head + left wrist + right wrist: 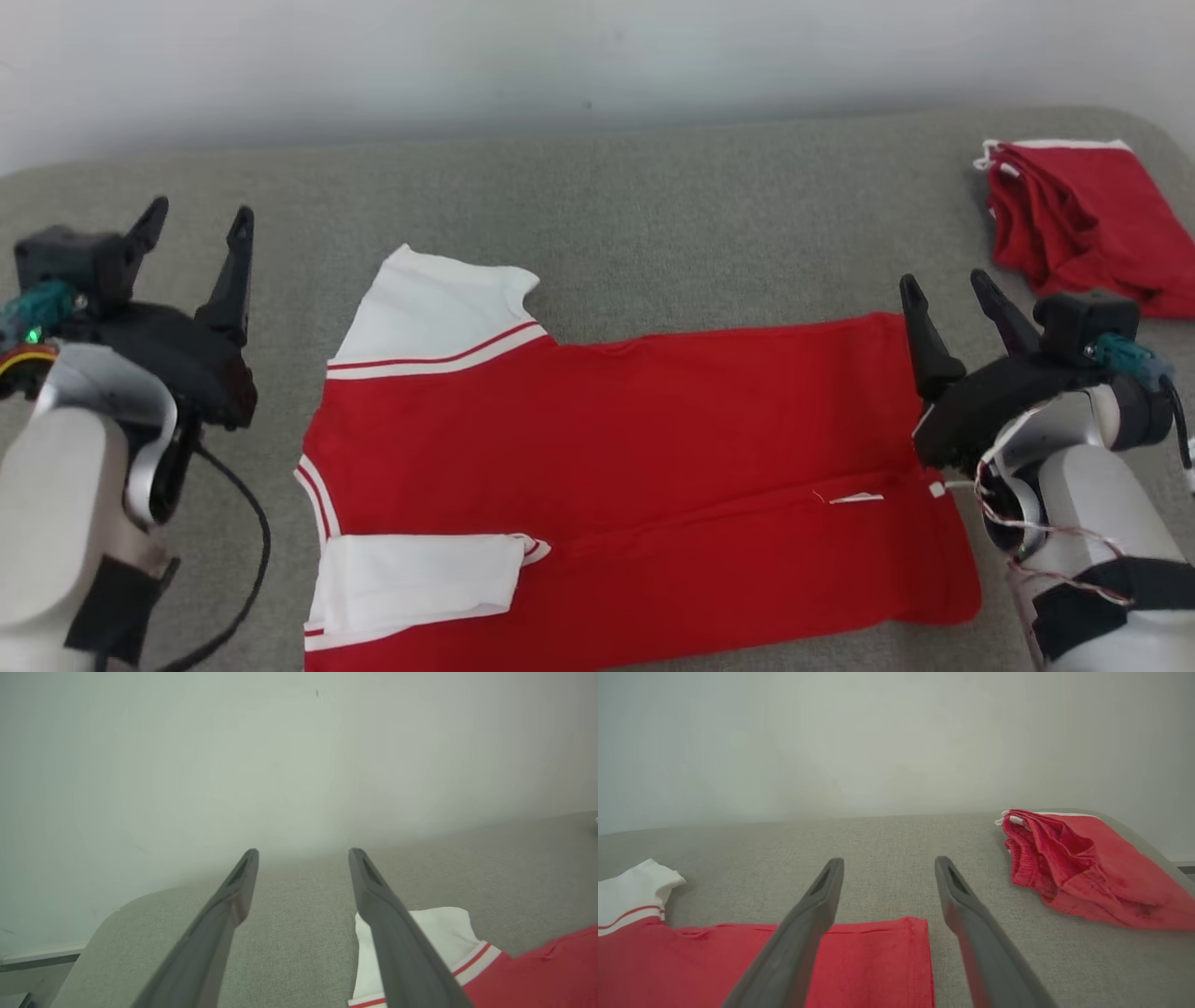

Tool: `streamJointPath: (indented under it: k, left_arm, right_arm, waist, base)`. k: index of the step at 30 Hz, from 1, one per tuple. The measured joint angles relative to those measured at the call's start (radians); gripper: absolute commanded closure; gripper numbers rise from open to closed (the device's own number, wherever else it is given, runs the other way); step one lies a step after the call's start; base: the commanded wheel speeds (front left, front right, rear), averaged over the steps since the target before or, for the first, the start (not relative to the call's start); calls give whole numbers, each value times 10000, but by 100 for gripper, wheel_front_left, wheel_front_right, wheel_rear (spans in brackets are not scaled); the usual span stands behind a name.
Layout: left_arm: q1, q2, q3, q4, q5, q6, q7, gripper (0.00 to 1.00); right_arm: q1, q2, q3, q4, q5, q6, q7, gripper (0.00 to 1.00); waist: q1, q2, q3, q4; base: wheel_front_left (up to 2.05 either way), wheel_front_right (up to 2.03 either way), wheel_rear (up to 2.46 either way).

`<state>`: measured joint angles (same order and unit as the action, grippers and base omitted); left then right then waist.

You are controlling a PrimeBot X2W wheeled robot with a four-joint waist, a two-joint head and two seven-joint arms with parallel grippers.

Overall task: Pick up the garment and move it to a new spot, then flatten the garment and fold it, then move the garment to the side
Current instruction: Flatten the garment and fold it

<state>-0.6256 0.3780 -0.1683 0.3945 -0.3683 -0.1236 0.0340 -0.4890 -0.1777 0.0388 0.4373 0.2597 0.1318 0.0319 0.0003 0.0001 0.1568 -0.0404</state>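
The garment (635,467) is a red shirt with white sleeves, lying flat on the grey surface with its near side folded over along a crease. One white sleeve (439,313) points to the far left, the other (415,579) lies folded onto the front. My left gripper (196,219) hovers open to the left of the shirt, holding nothing. My right gripper (943,285) is open beside the shirt's right hem. The left wrist view shows the white sleeve (434,938) by my right finger. In the right wrist view the red hem (878,961) lies under my open fingers.
Another red garment (1083,224) with white trim lies crumpled at the far right, also seen as a red heap (1087,868) in the right wrist view. The grey padded surface (653,215) ends at a pale wall behind. Its rounded corners show left and right.
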Motion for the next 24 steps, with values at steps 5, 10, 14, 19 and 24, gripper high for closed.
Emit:
streamJointPath:
  k: [5, 10, 14, 19, 24]
  left_arm:
    - [-1511, 303, -918, 1058, -514, -59, 834, 0]
    - [-2570, 719, -2113, 1812, -1371, -77, 1465, 0]
    - [-3228, 972, -2872, 2378, -1900, -79, 1682, 0]
    - [-3837, 1066, -3724, 3045, -2491, -81, 2044, 0]
    - [-4261, 1195, -4364, 3684, -2995, -79, 2142, 0]
  right_arm:
    - [-1426, -38, 351, 1235, -182, 0, 401, 0]
    - [-2488, 71, 792, 2456, -144, 0, 1018, 0]
    - [-3109, 259, 1200, 3057, -35, 0, 1252, 0]
    - [-3572, 372, 1542, 3674, 132, 0, 1622, 0]
    - [-3836, 552, 1935, 3962, 322, 0, 1536, 0]
  waist:
    - [1, 0, 805, -275]
    - [2, 1, 1514, -601]
    - [1, 2, 1914, -921]
    - [-1, 1, 2236, -1314]
    - [-2, 1, 2427, -1616]
  base:
    - [0, 0, 0]
    - [0, 0, 0]
    - [0, 0, 0]
    - [0, 0, 0]
    - [0, 0, 0]
